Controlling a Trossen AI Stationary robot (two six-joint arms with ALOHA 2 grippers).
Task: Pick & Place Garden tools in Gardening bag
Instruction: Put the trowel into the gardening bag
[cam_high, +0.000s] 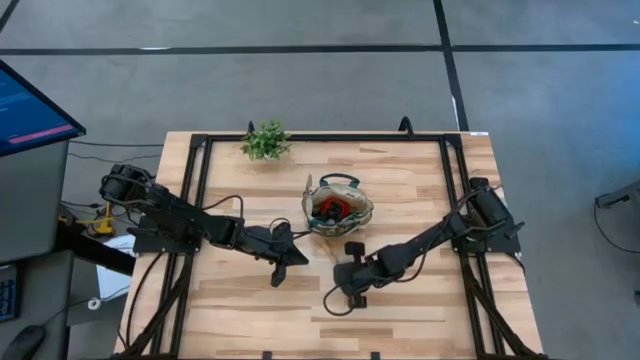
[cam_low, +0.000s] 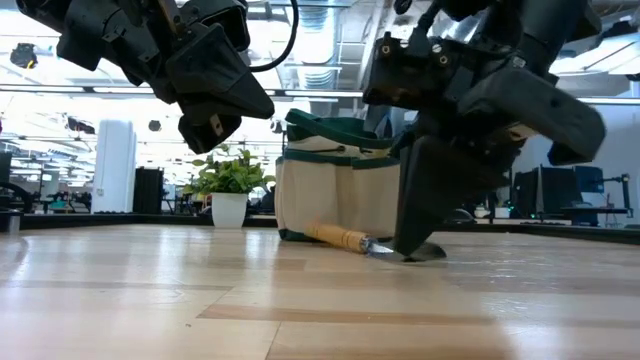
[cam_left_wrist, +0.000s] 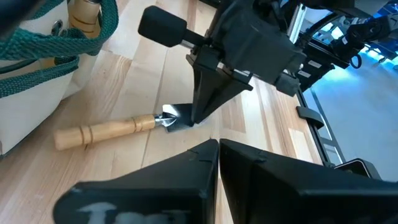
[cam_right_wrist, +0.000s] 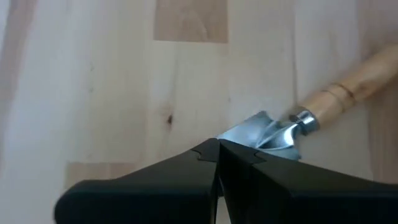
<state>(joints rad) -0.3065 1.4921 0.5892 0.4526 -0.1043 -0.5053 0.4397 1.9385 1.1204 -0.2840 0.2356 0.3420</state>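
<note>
Both arms reach in toward the middle, jaws shut.
Left gripper (cam_high: 283, 270) hangs raised above the counter, pointing more sideways than down; right gripper (cam_low: 410, 240) is angled steeply down, its tips right at the counter surface, arm bent at the elbow.

Hidden and unclear parts

The trowel (cam_right_wrist: 292, 127) blade tip is covered by the right claw (cam_right_wrist: 217, 149) in the right wrist view, and its wooden handle runs off that picture's edge. In the high view the trowel's blade is hidden under the arms. The gardening bag (cam_high: 338, 207) holds red and dark things too small to name. The left wrist view cuts the bag off at its edge.
</note>
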